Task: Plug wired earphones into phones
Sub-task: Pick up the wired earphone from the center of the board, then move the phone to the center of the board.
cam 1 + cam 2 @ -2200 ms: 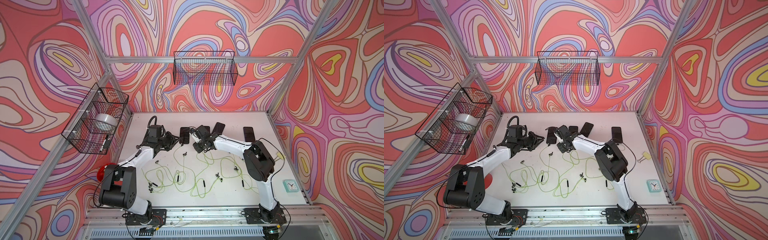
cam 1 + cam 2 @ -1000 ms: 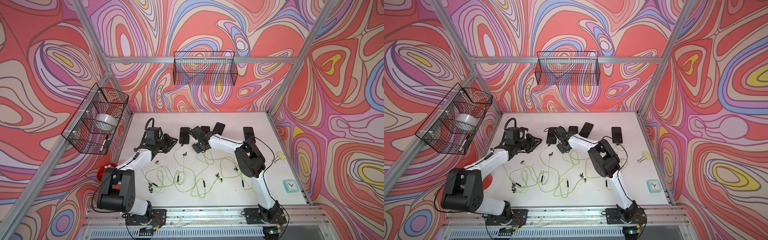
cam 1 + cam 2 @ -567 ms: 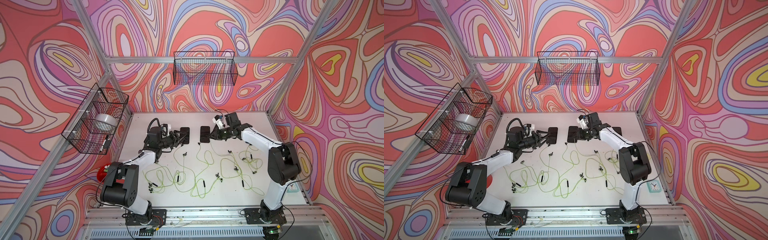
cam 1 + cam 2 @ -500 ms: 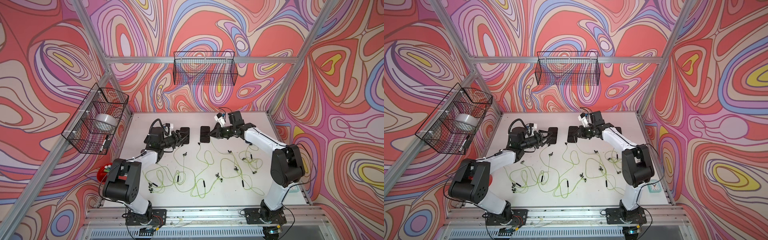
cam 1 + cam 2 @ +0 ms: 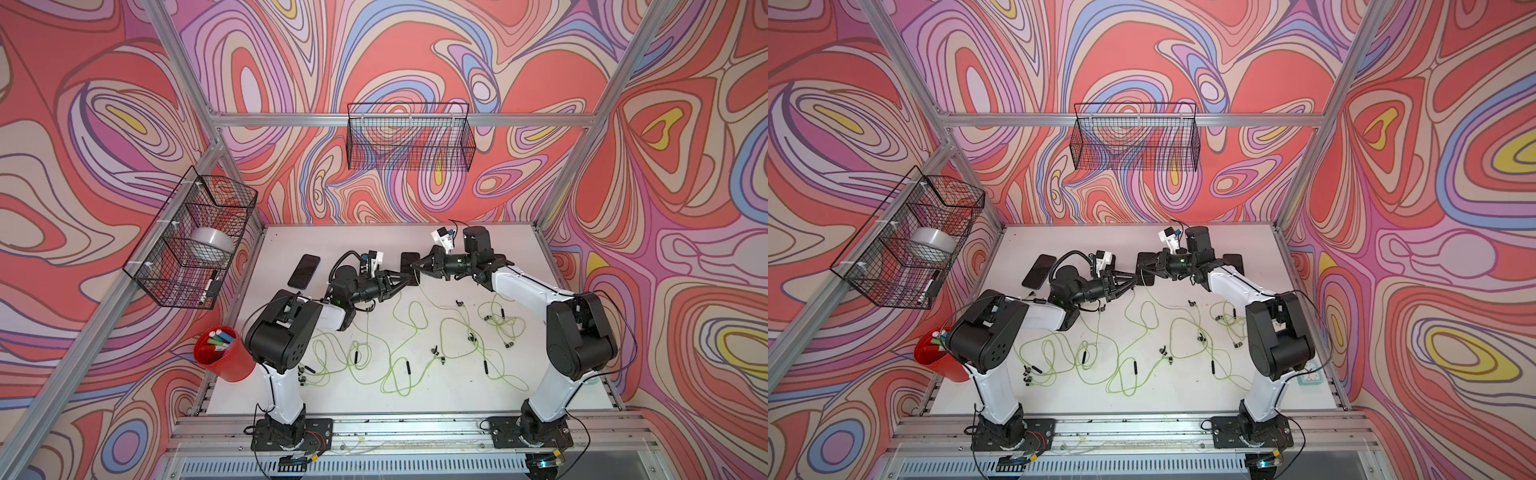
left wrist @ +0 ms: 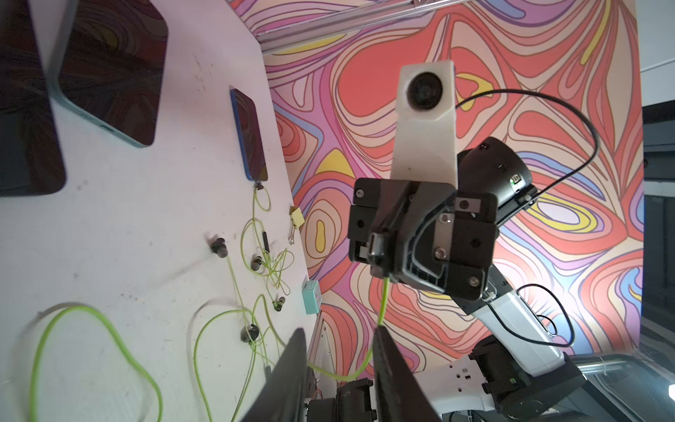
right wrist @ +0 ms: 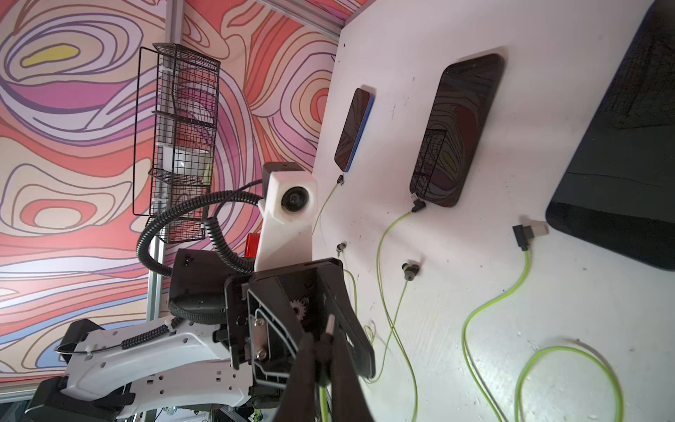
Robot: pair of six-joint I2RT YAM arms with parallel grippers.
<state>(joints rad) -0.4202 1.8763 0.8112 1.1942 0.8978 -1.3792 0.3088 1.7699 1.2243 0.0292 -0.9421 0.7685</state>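
In both top views my two grippers meet tip to tip above the white table, over a black phone. My right gripper is shut on an earphone plug; its metal tip sticks out past the fingers and its yellow-green cable hangs down. My left gripper faces it, open, with that cable hanging just beyond its fingertips. Another phone lies at the left. Two phones have plugs at their ends. A loose plug lies beside a big phone.
Earphone cables with earbuds and remotes sprawl over the table's middle and front. A red cup of markers stands at the front left. Wire baskets hang on the walls. A teal clock and a yellow binder clip sit at the right edge.
My left gripper has swung right, away from the left phone, to meet the right gripper's tip. The right gripper has stayed near the middle phone, now shut on the plug.
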